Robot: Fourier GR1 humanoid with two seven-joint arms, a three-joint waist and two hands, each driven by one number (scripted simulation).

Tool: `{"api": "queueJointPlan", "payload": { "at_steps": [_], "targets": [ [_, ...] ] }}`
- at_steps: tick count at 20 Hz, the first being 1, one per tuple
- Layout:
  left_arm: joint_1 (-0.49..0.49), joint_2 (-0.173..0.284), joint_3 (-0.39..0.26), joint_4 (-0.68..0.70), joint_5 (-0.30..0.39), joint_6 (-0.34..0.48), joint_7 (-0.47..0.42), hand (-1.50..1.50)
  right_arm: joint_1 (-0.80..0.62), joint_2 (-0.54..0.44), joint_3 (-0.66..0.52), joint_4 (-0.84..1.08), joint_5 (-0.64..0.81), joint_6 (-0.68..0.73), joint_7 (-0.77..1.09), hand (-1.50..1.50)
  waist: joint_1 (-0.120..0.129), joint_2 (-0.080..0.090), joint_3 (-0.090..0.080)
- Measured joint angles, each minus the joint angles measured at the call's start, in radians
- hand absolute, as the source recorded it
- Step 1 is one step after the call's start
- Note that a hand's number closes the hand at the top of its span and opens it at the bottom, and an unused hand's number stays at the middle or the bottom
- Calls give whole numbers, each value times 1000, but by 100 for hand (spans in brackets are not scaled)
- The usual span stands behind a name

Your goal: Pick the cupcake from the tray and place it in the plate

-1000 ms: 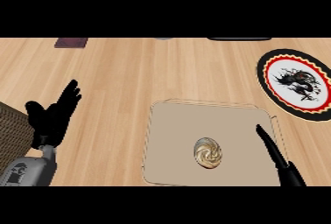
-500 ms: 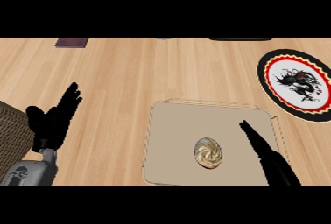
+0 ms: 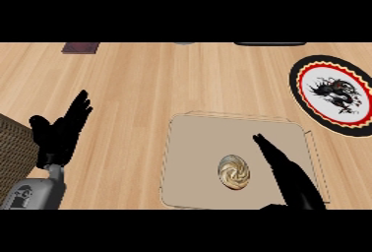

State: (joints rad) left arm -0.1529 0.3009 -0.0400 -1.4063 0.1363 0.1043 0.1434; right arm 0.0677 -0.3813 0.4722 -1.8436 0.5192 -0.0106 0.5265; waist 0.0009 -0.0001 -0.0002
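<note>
While the cupcake (image 3: 234, 171) sits mid-tray (image 3: 190, 147), untouched, the right hand (image 3: 285, 170) hangs just beside it w/ fingers straight, nothing held, prob. lining up a side grasp. Left hand (image 3: 62, 130) rests open at the view's left edge. Plate (image 3: 309, 66) waits far right, well apart.

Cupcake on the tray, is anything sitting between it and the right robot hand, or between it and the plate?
Nothing visible sits between it and the hand. The cupcake sits alone on the tray, with the right robot hand just beside it, fingers straight. The hand's fingers reach between it and the plate.
</note>
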Motion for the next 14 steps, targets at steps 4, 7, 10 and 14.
{"api": "queueJointPlan", "payload": {
  "at_steps": [4,7,10,14],
  "targets": [
    [-14,-11,17,9,-13,-16,9,0,-50,64,6,56,34,44,37,-150,0,0,0],
    [-28,-23,29,24,-23,-24,11,0,-73,102,4,103,73,55,45,-150,-1,-1,-2],
    [-22,-34,37,4,-39,-32,25,0,-98,131,-29,153,88,74,27,-150,-2,-3,-3],
    [-23,-36,64,11,-47,-49,16,0,-135,169,-49,214,123,95,27,-150,-3,-4,-5]
  ]
}}
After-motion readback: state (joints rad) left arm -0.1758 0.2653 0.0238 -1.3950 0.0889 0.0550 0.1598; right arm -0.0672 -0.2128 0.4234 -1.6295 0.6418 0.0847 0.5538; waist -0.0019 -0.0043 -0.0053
